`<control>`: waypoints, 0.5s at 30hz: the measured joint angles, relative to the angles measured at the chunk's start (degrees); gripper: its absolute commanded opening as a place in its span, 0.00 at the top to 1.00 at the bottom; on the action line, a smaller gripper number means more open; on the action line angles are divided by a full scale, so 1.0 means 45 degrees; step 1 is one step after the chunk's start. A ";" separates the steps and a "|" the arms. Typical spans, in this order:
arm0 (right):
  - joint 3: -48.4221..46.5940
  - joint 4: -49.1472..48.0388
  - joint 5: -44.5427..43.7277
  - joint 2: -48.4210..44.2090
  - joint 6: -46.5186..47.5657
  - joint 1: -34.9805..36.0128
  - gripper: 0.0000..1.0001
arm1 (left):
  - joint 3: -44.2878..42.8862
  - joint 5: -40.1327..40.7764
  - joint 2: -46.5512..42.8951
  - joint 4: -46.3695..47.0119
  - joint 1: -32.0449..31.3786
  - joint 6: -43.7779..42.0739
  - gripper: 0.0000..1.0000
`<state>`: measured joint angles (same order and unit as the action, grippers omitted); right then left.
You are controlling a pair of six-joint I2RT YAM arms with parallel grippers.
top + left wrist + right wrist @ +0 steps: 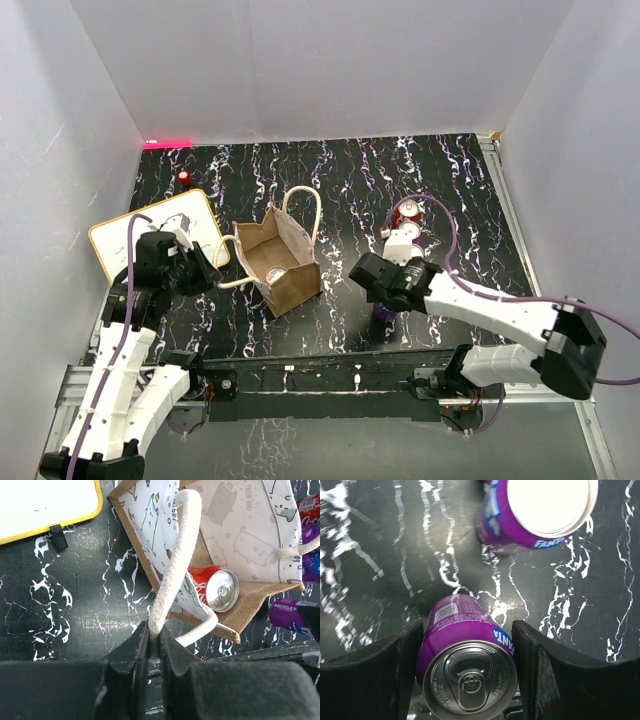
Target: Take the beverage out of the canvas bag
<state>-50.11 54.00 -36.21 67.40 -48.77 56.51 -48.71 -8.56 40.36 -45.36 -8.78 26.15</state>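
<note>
Purple can [465,650] clamped by right gripper [467,640], second can [540,515] near; left gripper [154,640] pinches canvas bag [290,285] handle [175,560].

We find the scene bright and evenly lit from above, with white marble streaks across the glossy black worktop [350,180]. In the right wrist view the upper Fanta can [520,530] has a blown-out white end. The left tool [154,650] looms dark and soft-edged.

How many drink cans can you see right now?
5. One red can in the bag, one purple can in the right gripper, two more purple cans beyond it, a second red can nearby. Others may be hidden.
</note>
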 measured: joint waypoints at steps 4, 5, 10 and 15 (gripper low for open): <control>0.0015 0.0253 -0.0141 0.1185 -0.1054 -0.0952 0.93 | 0.0000 0.0000 0.0000 0.0000 -0.0005 0.0000 1.00; 0.0015 0.0277 -0.0175 0.1248 -0.1185 -0.1069 0.93 | 0.0000 0.0000 0.0000 0.0000 0.0000 0.0000 1.00; 0.0228 -0.0005 -0.0180 0.1112 -0.1467 -0.1851 0.93 | 0.0000 0.0000 0.0053 0.0000 0.0000 0.0000 1.00; 0.0840 -0.0199 -0.0160 0.0330 -0.1409 -0.2837 0.92 | 0.0000 0.0000 0.0107 0.0000 0.0000 0.0000 1.00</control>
<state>-46.33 53.10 -36.93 68.88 -55.11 43.75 -48.71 -8.56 40.84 -45.36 -8.78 26.15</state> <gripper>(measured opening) 0.681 0.094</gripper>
